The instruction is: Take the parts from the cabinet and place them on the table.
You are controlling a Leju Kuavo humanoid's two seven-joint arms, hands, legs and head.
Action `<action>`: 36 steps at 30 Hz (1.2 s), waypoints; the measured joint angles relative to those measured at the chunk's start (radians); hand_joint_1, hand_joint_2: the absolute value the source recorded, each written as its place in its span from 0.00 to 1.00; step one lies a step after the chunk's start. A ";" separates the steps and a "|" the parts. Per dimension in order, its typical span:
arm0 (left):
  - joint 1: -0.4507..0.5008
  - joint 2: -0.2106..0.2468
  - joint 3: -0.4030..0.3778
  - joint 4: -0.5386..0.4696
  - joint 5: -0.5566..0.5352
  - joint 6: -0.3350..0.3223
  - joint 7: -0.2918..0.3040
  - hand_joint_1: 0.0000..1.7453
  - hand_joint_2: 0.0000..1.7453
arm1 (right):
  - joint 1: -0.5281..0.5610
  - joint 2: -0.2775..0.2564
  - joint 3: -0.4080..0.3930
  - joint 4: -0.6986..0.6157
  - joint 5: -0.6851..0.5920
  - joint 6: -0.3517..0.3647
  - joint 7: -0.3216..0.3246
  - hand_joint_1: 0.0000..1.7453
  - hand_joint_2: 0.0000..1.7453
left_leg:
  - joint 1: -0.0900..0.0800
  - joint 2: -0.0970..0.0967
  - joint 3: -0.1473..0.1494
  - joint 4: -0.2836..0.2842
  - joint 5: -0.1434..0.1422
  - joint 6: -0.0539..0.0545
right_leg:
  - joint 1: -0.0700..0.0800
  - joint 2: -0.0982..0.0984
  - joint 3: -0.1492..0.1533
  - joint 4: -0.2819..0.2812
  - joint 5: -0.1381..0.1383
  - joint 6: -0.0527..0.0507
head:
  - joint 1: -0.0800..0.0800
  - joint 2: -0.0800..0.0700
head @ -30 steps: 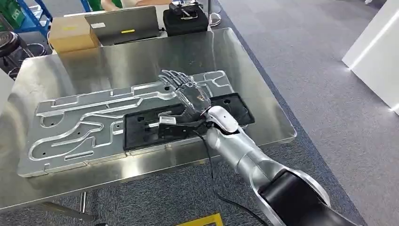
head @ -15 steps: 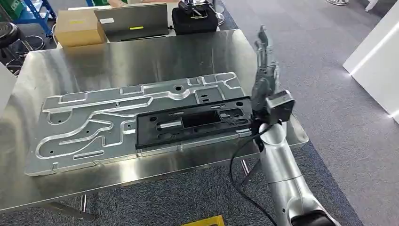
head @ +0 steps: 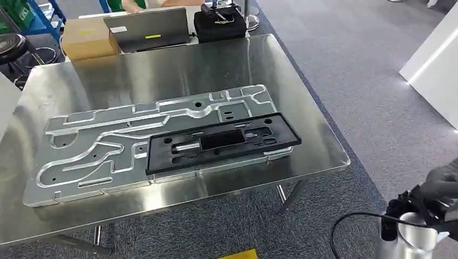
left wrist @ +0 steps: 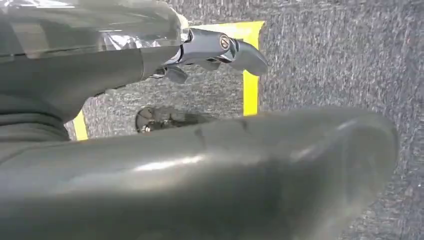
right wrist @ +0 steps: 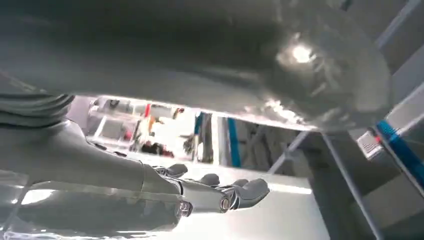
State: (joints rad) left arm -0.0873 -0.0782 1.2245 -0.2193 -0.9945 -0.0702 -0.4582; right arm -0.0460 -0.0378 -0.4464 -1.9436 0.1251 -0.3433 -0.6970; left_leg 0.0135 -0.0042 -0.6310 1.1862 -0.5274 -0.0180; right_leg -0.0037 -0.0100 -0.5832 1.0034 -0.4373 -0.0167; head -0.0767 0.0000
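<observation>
Two parts, a black frame on a grey plate, are set mid-tabletop. Right robot hand is empty, fingers apart; left robot hand likewise. Return to the cabinet should be made clear of the tabletop's right edge.

The desk is bare sheet metal, brushed and glossy, throwing soft reflections. On it lies a plate of pale machined metal, satin-bright, with smooth milled channels. Over the plate's near right part rests a frame of black matt material, plastic by its look. At the desk's far edge stand a box of brown cardboard, a laptop with a dull grey lid, and a black case, matt. The floor is grey carpet, rough and matt. The right hand is smooth, glossy silver-grey; the left hand likewise.
</observation>
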 joint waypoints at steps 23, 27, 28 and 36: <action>0.007 0.008 0.013 0.000 -0.008 0.022 0.003 0.00 0.00 | 0.248 0.079 -0.183 0.054 -0.025 0.258 0.000 0.00 0.00 | -0.006 -0.037 -0.016 -0.187 0.183 0.000 | -0.006 0.046 0.126 -0.024 -0.090 0.027 | 0.000 0.000; 0.012 0.010 0.018 0.000 -0.012 0.026 0.003 0.00 0.00 | 0.238 0.100 -0.185 0.078 -0.018 0.266 0.000 0.00 0.00 | -0.001 -0.013 -0.078 -0.006 -0.019 -0.012 | -0.012 0.008 0.072 -0.035 -0.039 0.004 | 0.000 0.000; 0.012 0.010 0.018 0.000 -0.013 0.027 0.003 0.00 0.00 | 0.236 0.103 -0.187 0.084 -0.018 0.267 0.000 0.00 0.00 | -0.001 -0.010 -0.088 0.062 -0.058 -0.015 | -0.010 -0.001 0.058 -0.034 -0.029 0.003 | 0.000 0.000; 0.010 0.012 0.019 -0.001 -0.021 0.034 0.004 0.00 0.00 | 0.215 0.150 -0.236 0.202 0.049 0.285 0.000 0.00 0.00 | -0.009 -0.003 0.205 -0.208 -0.020 0.010 | -0.004 -0.020 -0.037 0.010 0.030 0.026 | 0.000 0.000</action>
State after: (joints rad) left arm -0.0772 -0.0664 1.2440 -0.2201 -1.0151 -0.0366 -0.4544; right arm 0.1693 0.1121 -0.6824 -1.7412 0.1742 -0.0580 -0.6970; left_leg 0.0040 -0.0067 -0.4260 0.9783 -0.5473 -0.0078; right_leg -0.0078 -0.0304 -0.6203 1.0132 -0.4078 0.0091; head -0.0770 0.0000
